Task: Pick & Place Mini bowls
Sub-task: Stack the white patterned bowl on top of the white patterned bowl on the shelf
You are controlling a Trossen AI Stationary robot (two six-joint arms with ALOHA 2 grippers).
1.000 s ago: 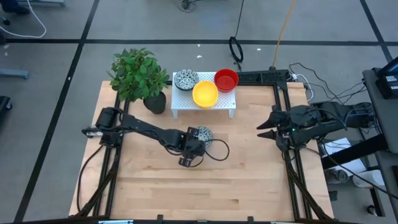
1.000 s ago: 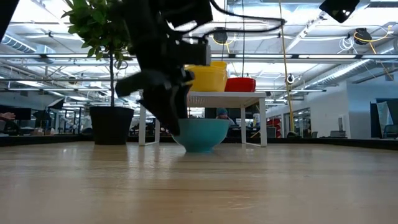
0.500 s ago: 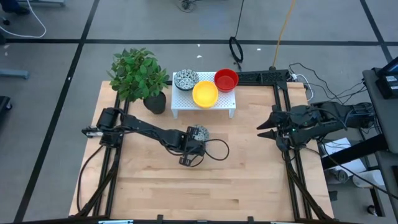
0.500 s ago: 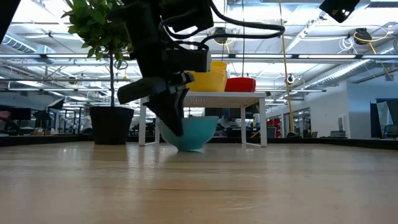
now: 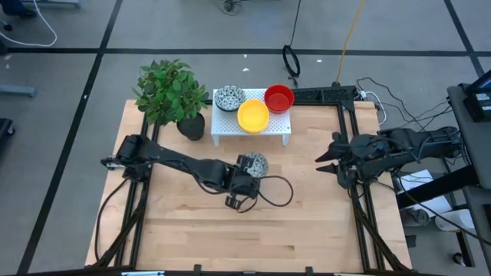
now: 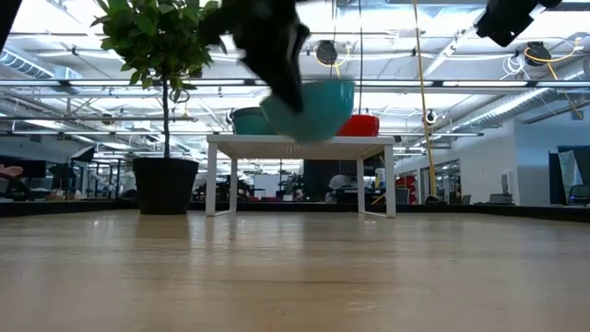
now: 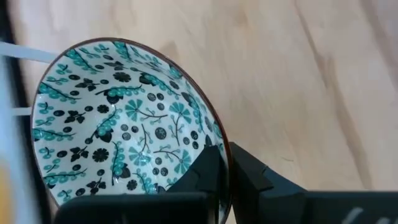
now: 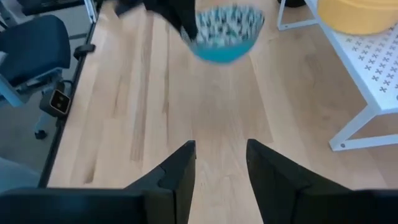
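Note:
A white mini bowl with a blue-green pattern inside and a teal outside (image 5: 256,163) (image 6: 311,107) hangs above the middle of the table, about level with the top of the white rack (image 5: 268,126). My left gripper (image 5: 247,175) (image 7: 227,167) is shut on its rim. On the rack at the far edge sit another patterned bowl (image 5: 229,98), a yellow bowl (image 5: 252,115) and a red bowl (image 5: 279,97). My right gripper (image 5: 325,158) (image 8: 219,163) waits open by the table's right edge, with nothing between its fingers. My left gripper pinches the patterned bowl's rim (image 7: 219,144) on its near side, one finger (image 7: 202,174) inside the bowl and one (image 7: 255,177) outside. The fingers come slanting down from the near left. The bowl is lifted clear of the table and tilted.
A black pot (image 5: 192,126) with a leafy plant (image 5: 169,90) stands left of the rack at the far left. A black cable (image 5: 275,190) loops beside my left gripper. Bare wood lies across the table's near half (image 5: 253,238).
My left gripper has shut on the patterned bowl's rim and gone up with it. The bowl, which stood on the table in front of the rack, now hangs clear at about the rack-top's height and has tipped.

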